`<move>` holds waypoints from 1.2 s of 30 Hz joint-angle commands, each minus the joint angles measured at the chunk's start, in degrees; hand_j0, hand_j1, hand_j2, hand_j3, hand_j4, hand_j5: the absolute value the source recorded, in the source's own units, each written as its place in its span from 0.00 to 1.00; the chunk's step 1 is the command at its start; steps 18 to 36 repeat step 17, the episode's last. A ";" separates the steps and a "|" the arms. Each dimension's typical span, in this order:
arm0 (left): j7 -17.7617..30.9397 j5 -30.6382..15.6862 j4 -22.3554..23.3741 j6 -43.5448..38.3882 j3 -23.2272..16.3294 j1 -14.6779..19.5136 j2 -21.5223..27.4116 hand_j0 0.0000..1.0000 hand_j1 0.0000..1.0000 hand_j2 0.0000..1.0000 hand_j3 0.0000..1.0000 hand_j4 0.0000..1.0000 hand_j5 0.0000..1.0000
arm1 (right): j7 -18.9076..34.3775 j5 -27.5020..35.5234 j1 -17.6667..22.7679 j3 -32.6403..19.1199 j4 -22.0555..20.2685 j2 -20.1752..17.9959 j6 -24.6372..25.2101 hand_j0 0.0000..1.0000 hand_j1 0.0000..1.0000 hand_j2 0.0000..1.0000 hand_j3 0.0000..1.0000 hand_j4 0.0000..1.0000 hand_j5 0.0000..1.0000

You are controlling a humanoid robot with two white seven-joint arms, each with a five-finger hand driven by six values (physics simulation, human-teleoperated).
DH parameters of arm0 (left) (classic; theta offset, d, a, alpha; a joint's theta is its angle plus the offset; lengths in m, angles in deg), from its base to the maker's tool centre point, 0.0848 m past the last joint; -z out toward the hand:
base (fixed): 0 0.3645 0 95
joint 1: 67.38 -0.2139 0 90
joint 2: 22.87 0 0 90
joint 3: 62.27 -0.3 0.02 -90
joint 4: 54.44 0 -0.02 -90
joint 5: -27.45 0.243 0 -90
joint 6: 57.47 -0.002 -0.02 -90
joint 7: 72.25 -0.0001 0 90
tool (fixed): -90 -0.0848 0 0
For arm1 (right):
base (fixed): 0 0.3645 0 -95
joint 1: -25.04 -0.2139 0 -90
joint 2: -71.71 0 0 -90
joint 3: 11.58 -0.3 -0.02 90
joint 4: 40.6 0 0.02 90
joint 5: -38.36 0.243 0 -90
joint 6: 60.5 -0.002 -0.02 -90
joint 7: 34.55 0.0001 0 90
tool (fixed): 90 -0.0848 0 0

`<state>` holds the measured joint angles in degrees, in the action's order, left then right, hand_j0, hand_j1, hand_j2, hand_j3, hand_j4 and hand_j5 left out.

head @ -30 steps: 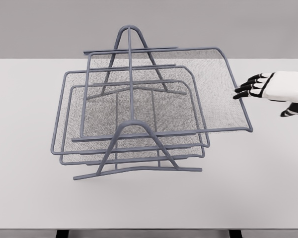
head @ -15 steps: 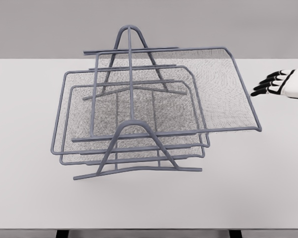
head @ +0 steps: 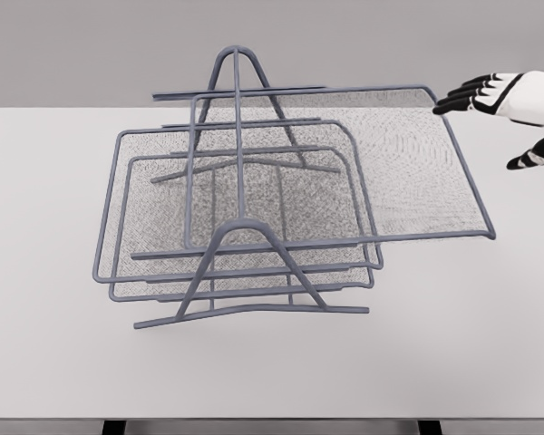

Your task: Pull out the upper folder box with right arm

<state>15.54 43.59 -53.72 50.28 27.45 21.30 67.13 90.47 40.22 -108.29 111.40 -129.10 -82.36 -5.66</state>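
A grey wire rack (head: pixel 238 245) with three mesh trays stands on the white table (head: pixel 54 362). The upper tray (head: pixel 408 172) sticks out to the right, well past the two lower trays (head: pixel 245 204). My right hand (head: pixel 499 113) hovers at the upper right, just beyond the tray's far right corner, its fingertips at the rim. Its black-tipped fingers (head: pixel 462 95) are spread and hold nothing. The left arm is out of view.
The rack's A-shaped end frames (head: pixel 245 272) stand at front and back. Bare tabletop lies to the right of the pulled-out tray and along the front edge.
The upper tray has slid further to the right out of the rack. My right hand first drew off to the right, then rose toward the tray's far corner, staying open.
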 commanded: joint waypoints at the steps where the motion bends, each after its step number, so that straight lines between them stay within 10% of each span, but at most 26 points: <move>1: 0.01 0.03 -0.02 0.00 0.02 0.00 0.00 1.00 1.00 1.00 1.00 1.00 1.00 | -0.03 0.69 0.00 -0.28 0.17 0.44 0.16 1.00 1.00 1.00 1.00 1.00 1.00; 36: 0.01 -0.06 -0.02 0.00 0.02 0.00 0.00 1.00 1.00 1.00 1.00 1.00 1.00 | -0.03 0.60 0.09 -0.19 0.16 -0.35 0.16 1.00 1.00 1.00 1.00 1.00 1.00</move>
